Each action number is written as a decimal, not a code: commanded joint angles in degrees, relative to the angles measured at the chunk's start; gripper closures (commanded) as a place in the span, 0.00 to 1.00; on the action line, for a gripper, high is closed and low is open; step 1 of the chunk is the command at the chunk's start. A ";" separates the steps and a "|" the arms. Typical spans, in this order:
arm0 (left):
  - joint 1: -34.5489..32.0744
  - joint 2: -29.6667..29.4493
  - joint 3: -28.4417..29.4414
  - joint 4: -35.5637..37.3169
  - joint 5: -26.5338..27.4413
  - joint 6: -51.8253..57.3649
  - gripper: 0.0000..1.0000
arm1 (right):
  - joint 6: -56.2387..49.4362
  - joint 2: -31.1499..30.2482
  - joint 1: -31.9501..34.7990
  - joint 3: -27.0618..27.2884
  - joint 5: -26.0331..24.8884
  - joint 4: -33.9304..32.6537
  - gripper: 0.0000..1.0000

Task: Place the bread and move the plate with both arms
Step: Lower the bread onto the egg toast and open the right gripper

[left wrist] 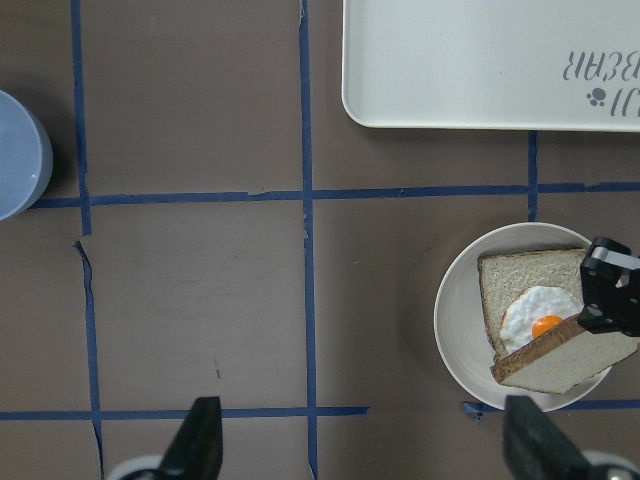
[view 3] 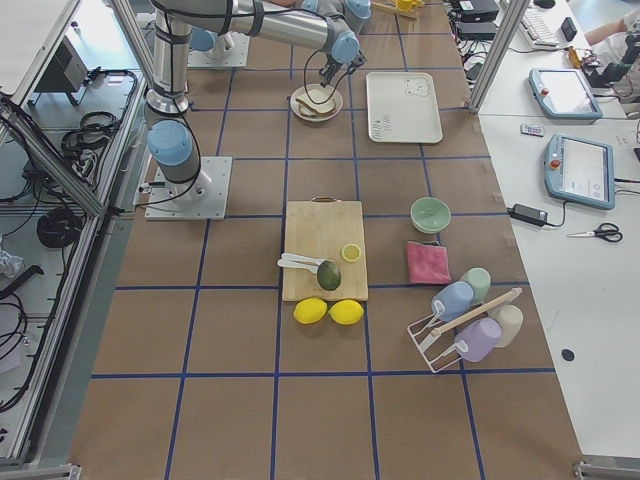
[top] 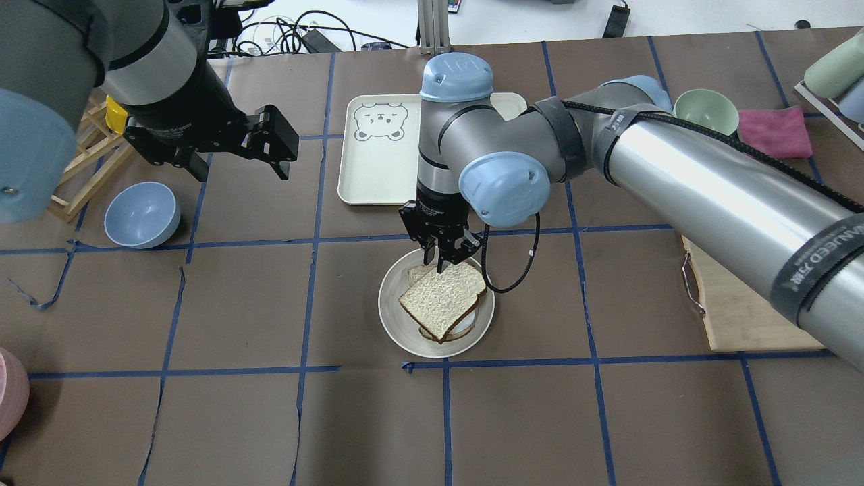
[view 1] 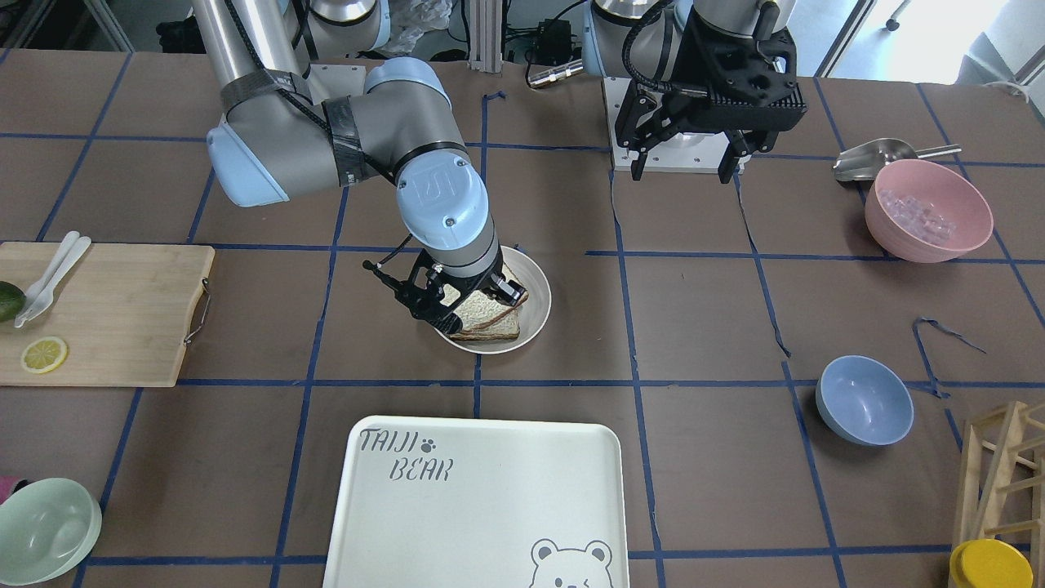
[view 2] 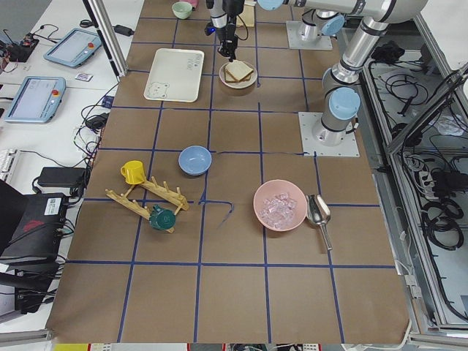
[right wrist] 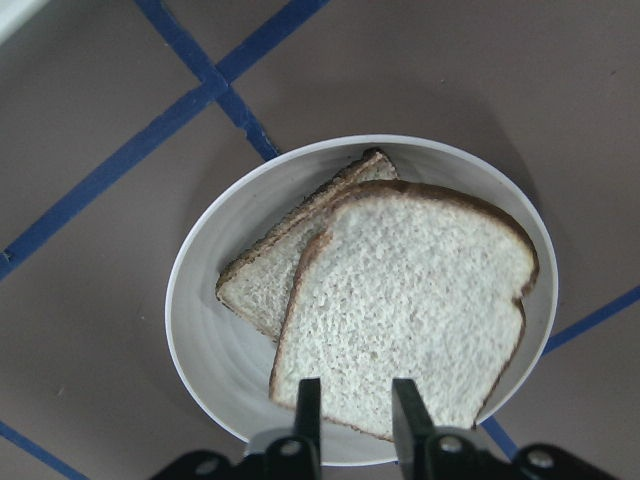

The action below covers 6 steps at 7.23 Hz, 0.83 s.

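The bread (top: 442, 300) is a pale slice with a brown crust. It rests tilted in the round cream plate (top: 395, 317), partly covering a second slice (left wrist: 525, 280) that bears a fried egg. My right gripper (top: 439, 260) is opening at the bread's far edge; in the right wrist view the fingers (right wrist: 308, 400) are slightly apart above the plate (right wrist: 220, 340). My left gripper (top: 239, 172) is open and empty, raised well to the left of the plate, its fingertips (left wrist: 205, 440) spread wide.
The white "TAIJI BEAR" tray (top: 378, 162) lies just beyond the plate. A blue bowl (top: 142, 212) sits at the left, a wooden cutting board (view 1: 106, 314) on the robot's right, a pink bowl (view 1: 928, 211) and a scoop near the left arm's base.
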 commanded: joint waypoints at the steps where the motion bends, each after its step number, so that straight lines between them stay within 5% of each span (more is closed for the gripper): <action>1: 0.06 0.00 -0.08 0.06 0.06 -0.02 0.00 | -1.78 -0.88 -1.14 -0.88 -2.45 -2.04 0.00; 2: -0.03 0.00 0.00 -0.02 0.06 -0.02 0.00 | -5.71 -2.72 -1.84 -1.33 -8.21 -1.70 0.00; 6: -0.03 0.00 0.00 -0.11 0.06 -0.02 0.00 | -38.93 -10.01 -7.98 -0.54 -10.12 -0.65 0.00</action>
